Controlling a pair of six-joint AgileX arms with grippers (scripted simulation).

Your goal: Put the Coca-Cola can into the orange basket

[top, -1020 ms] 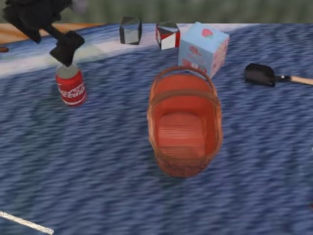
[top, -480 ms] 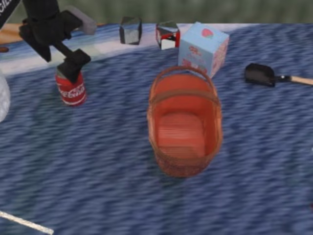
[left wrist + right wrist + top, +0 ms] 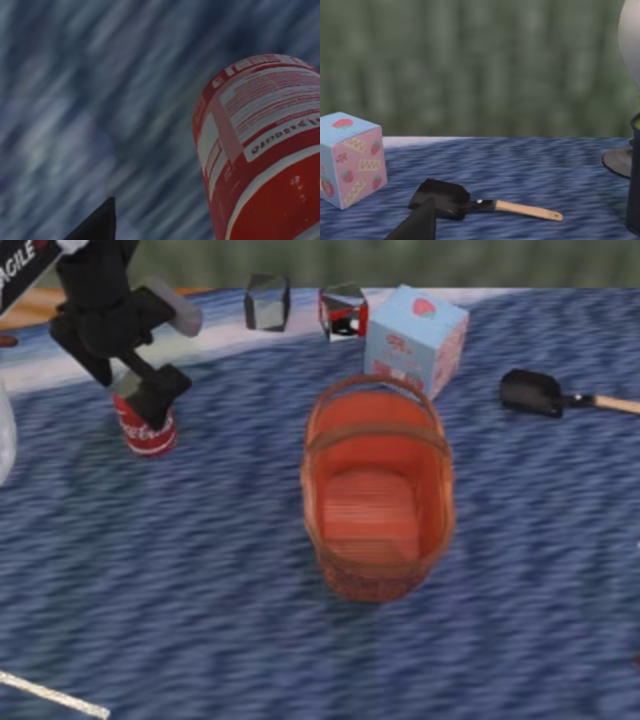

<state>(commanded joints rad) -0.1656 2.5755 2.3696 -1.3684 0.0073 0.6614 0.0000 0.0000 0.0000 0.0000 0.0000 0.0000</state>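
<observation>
The left gripper (image 3: 148, 398) is seen directly over the top of the Coca-Cola can (image 3: 146, 428), its dark fingers covering the can's silver lid in the top view. Whether the fingers are closed on the can cannot be told; in the left wrist view only one dark fingertip (image 3: 95, 225) is shown, apart from the can's red side (image 3: 260, 150), with blue cloth between them.

The can is stood upright on the blue tablecloth (image 3: 200, 590) toward the table's left side. The orange basket (image 3: 378, 490) is placed well apart from it, near the middle, its hoop handle arched across the opening.

Behind the basket, a light-blue box (image 3: 415, 338) with strawberry prints is set just beside its far rim. A red-and-white cube (image 3: 343, 312) and a grey cube (image 3: 267, 302) are lined up further left. A black spatula (image 3: 545, 394) with a wooden handle is laid at the right.

The right gripper is not shown in the top view.
</observation>
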